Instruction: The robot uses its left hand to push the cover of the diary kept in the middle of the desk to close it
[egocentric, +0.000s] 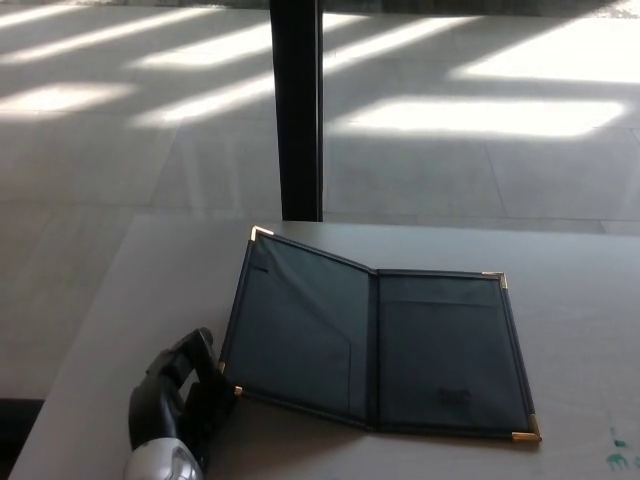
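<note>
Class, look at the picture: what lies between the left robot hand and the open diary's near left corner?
Nothing: in the head view the left robot hand reaches the dark gold-cornered diary.

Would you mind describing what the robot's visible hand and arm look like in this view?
Only the left hand shows, at the lower left beside the diary. It is black, with thick, rounded, jointed fingers. Below it is a smooth, glossy silver-grey wrist section. No cables or markings can be made out. The right hand is out of view.
</note>
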